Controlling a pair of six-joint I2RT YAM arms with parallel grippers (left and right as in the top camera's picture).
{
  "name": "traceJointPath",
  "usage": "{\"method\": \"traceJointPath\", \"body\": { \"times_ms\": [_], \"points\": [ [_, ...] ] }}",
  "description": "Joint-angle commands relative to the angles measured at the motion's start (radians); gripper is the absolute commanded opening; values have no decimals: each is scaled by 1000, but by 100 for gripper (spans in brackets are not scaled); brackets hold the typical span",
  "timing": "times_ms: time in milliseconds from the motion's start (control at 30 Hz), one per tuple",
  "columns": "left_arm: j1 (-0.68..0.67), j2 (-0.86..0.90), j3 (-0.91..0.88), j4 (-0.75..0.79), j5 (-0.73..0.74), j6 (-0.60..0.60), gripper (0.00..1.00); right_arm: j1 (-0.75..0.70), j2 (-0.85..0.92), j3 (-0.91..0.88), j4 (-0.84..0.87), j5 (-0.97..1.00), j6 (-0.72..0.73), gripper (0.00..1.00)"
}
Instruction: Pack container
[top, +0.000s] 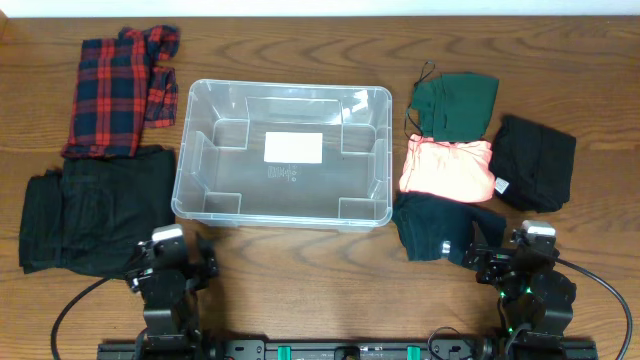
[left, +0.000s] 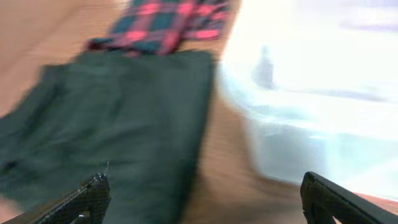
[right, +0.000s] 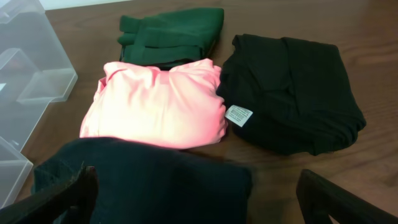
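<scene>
The container is a clear plastic bin with a white label on its base, standing empty in the middle of the table. It also shows in the left wrist view and in the right wrist view. My left gripper is open and empty near the front edge, beside the black garment. My right gripper is open and empty, just in front of the dark folded garment. In the wrist views the fingers of the left gripper and right gripper stand wide apart.
A red plaid shirt lies at the far left. Right of the bin lie a green garment, a pink garment and a black garment with a white tag. The left wrist view is blurred.
</scene>
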Motion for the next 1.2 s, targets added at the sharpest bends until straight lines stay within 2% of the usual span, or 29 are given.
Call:
{"method": "traceJointPath", "body": {
  "times_ms": [0, 100, 133, 267, 367, 500, 633, 700, 800, 900, 933, 1033, 1167],
  "points": [
    [0, -6, -10, 48, 255, -23, 98, -4, -6, -3, 0, -4, 12, 99],
    [0, -6, -8, 113, 410, -23, 98, -4, -6, -3, 0, -4, 12, 99],
    [0, -6, -4, 124, 410, -25, 98, -4, -6, -3, 0, -4, 12, 99],
    [0, 1, 63, 147, 241, -134, 98, -4, -6, -3, 0, -4, 12, 99],
    [0, 46, 159, 145, 117, -154, 98, -4, -6, -3, 0, -4, 12, 99],
    [0, 220, 381, 114, 16, -199, 98, -4, -6, -3, 0, -4, 12, 99],
    [0, 468, 633, 3, -84, -197, 98, -4, -6, -3, 0, -4, 12, 99],
    [0, 584, 753, -40, -87, -196, 98, -4, -6, -3, 0, -4, 12, 99],
    [-1, 721, 918, -111, 11, -196, 98, -4, -6, -3, 0, -4, 12, 99],
    [2, 800, 998, -154, -53, -189, 98, -4, -6, -3, 0, -4, 12, 99],
    [6, 814, 1006, -164, -98, -210, 98, -4, -6, -3, 0, -4, 12, 99],
    [57, 845, 1012, -216, -210, -406, 98, -4, -6, -3, 0, -4, 12, 99],
    [212, 888, 1012, -311, -196, -596, 98, -4, -6, -3, 0, -4, 12, 99]
  ]
}}
